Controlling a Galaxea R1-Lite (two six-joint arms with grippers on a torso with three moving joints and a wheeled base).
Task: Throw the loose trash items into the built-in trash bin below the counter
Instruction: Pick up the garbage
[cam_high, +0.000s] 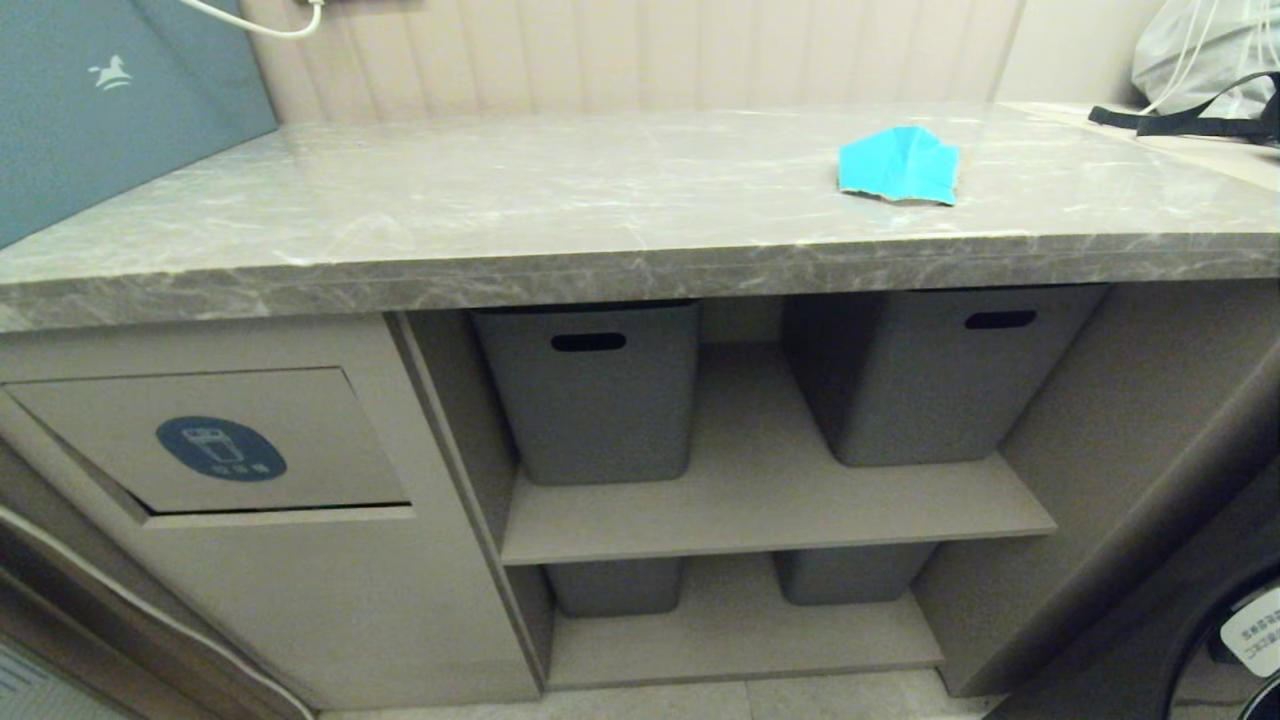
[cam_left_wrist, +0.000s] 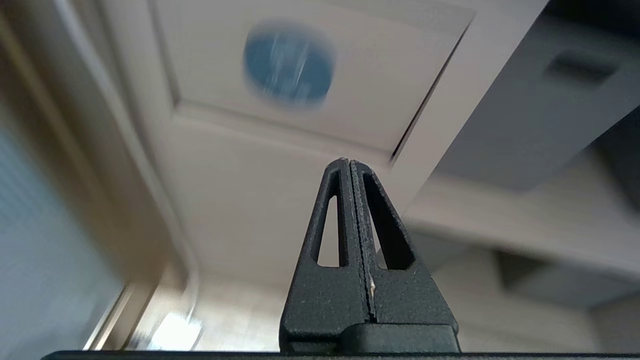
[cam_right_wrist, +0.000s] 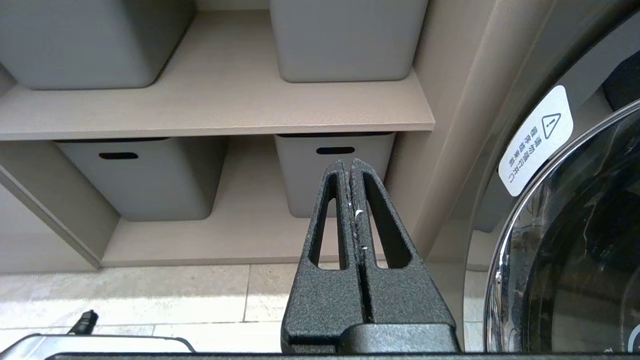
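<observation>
A long grey marble counter (cam_high: 500, 210) spans the cabinet, grey tubs (cam_high: 600, 390) shelved beneath. At lower left, the built-in trash bin (cam_high: 220, 445) flap sits nearly flush. One turquoise paper scrap (cam_high: 898, 165) lies on the counter's right side. Below, the left gripper (cam_left_wrist: 349, 162) and right gripper (cam_right_wrist: 349, 162) are both pinched closed, holding nothing.

A pair of matte black, rough-textured tapering fingers (cam_left_wrist: 350, 170) with long slot-shaped cut-outs is being shown on the left gripper (cam_left_wrist: 349, 167), rising from a blocky black base. The same black, grainy, slotted fingers (cam_right_wrist: 350, 170) are being displayed on the right gripper (cam_right_wrist: 349, 167), where tiny pale specks are being seen along the seam.
</observation>
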